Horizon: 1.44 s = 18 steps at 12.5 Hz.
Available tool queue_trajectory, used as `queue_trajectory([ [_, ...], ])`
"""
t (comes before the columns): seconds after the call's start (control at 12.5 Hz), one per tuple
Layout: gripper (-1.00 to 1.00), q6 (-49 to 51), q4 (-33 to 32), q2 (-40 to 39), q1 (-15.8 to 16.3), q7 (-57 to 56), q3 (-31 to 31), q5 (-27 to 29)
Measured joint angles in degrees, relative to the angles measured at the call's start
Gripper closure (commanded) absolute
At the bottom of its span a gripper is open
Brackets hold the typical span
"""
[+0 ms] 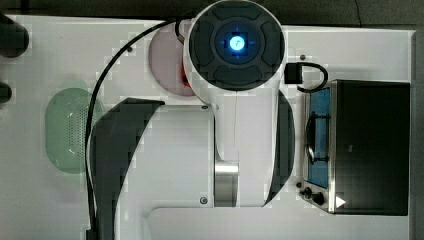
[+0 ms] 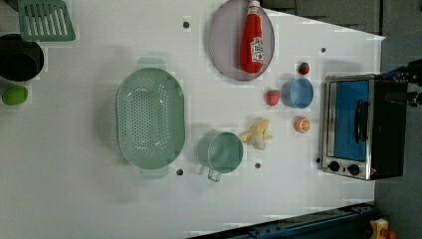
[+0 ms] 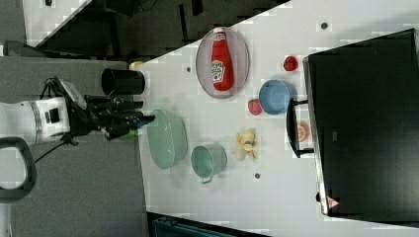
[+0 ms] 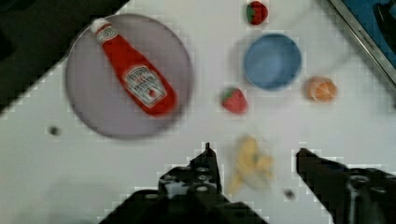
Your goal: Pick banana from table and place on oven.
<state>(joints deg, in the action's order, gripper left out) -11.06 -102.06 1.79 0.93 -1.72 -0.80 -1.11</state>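
in the top view the arm hides the banana (image 2: 257, 133). it lies on the table (image 2: 74, 199) between green cup (image 2: 221, 152) and oven (image 2: 361, 127), untouched. two strawberries, one blue bowl (image 2: 297, 92). the gripper (image 4: 254, 156) stands spread, empty.

The white Franka arm (image 3: 34, 121) reaches in from the right view's nine o'clock edge, its black tool (image 3: 141, 118) pointing toward three o'clock. In the wrist view the tool (image 4: 254, 156) hangs with its two dark fingers (image 4: 205, 163) spread apart and nothing between them touching either one.
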Motion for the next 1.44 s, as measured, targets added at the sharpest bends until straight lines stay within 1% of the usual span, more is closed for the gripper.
queue_trajectory([
  [0.08,-0.58,4.67,-6.99,5.92,0.03,2.19,-0.61,0.0],
  [0.16,-0.8,8.82,-12.53,12.64,-0.12,4.1,-1.01,-0.64],
  [0.24,-0.99,10.84,-16.56,18.79,-0.22,5.23,-1.4,-1.48],
  [0.32,-1.0,10.66,-18.8,23.81,-0.15,5.98,-1.67,-1.48],
  [0.4,-1.0,10.2,-18.8,27.56,-0.38,6.25,-1.83,-1.48],
  [0.56,-1.0,9.69,-15.67,31.37,-0.39,6.42,-2.21,-0.52],
  [0.72,-1.0,9.85,-13.99,31.25,-0.51,6.93,-1.75,0.02],
  [0.96,-1.0,7.45,-16.67,26.86,-0.99,7.13,-2.37,0.0],
  [1.12,-1.0,0.62,-20.03,21.38,-0.82,7.12,-1.96,-0.98],
  [1.28,-1.0,-5.84,-21.82,13.99,-0.9,7.17,-1.39,-1.16],
  [1.44,-1.0,-12.85,-26.52,9.84,-1.28,7.17,-0.59,-0.74],
])
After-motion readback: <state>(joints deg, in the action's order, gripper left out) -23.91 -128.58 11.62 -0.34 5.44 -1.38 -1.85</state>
